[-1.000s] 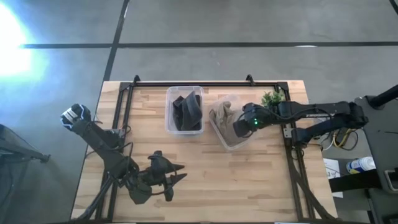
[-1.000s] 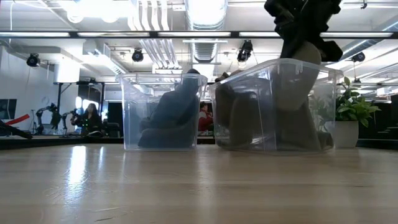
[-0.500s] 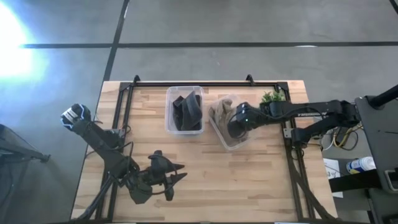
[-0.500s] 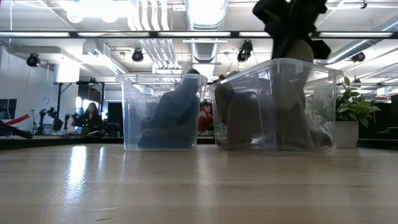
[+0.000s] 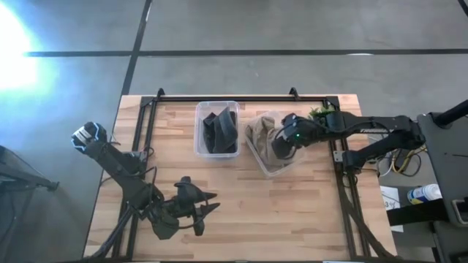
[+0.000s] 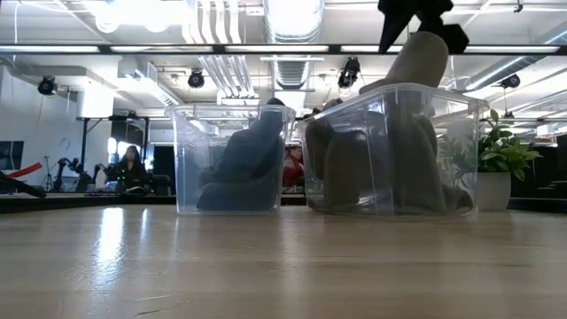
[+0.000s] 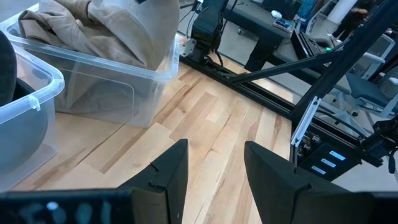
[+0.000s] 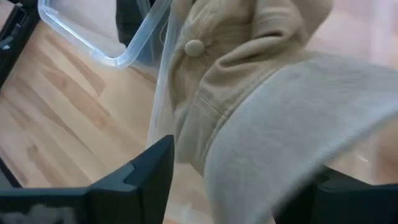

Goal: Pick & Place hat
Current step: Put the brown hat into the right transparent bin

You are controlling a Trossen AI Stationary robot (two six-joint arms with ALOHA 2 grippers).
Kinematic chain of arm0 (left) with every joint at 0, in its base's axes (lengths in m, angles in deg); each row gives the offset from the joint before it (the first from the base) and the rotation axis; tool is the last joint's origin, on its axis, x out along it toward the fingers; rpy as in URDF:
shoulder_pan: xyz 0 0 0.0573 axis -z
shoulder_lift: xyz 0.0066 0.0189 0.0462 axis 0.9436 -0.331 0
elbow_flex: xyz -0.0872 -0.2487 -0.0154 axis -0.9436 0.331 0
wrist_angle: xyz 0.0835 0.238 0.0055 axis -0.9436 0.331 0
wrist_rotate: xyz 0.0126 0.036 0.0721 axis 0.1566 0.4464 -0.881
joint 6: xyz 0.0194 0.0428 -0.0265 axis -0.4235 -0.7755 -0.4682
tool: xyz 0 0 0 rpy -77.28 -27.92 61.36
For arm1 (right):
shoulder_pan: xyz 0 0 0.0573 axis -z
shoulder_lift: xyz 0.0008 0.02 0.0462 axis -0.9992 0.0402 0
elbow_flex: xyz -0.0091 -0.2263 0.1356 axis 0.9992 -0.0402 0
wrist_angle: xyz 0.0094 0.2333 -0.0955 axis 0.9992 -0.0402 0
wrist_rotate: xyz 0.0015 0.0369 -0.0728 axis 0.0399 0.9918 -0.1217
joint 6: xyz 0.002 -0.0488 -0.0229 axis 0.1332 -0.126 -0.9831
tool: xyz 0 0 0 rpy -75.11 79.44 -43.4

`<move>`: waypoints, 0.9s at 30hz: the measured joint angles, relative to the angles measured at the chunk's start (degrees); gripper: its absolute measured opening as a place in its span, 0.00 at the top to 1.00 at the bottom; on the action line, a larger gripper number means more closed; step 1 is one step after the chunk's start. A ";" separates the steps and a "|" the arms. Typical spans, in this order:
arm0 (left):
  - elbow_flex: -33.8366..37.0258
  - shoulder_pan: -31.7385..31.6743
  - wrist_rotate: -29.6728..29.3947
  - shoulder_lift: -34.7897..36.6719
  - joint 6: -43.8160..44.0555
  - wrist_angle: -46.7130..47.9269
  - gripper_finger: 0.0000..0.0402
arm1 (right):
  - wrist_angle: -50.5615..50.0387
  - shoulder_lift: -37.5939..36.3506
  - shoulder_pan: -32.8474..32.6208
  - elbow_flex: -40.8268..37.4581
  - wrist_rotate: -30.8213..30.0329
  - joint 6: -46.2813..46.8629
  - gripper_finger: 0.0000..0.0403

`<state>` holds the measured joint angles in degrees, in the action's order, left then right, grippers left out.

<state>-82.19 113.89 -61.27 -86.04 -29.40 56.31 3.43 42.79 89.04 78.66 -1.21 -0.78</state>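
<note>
Letting a tan hat (image 8: 261, 106) go into the clear bin (image 5: 269, 165) looks like the step in hand, and doing it well means taking the pincer straight up until its fingers are free of the cloth. The hat hangs between the fingers of the right pincer (image 5: 281, 146), which is opening to let it go; in the low view the hat's upper part (image 6: 416, 60) stands above the bin's edge while the rest trails down inside. Below the pincer, more tan hats (image 5: 257, 132) lie bunched in the same bin, so a slow rise should keep them from snagging and being dragged along. A sideways move before the fingers clear the hat would likely tip or shift the light bin. Beside this bin, on the far side from the right arm's base, a second clear bin (image 5: 217, 153) holds dark hats (image 5: 219, 130). The left pincer (image 7: 211, 180) waits well apart over the bare wooden surface (image 5: 292, 212), fingers parted and holding nothing.
</note>
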 joint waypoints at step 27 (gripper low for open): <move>0.01 0.07 0.00 0.00 0.33 -0.04 0.62 | -2.22 17.26 8.16 17.30 -5.29 -19.33 0.47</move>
<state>-82.18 113.96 -61.27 -86.04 -29.07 56.26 1.22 60.05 97.21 95.96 -6.50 -20.11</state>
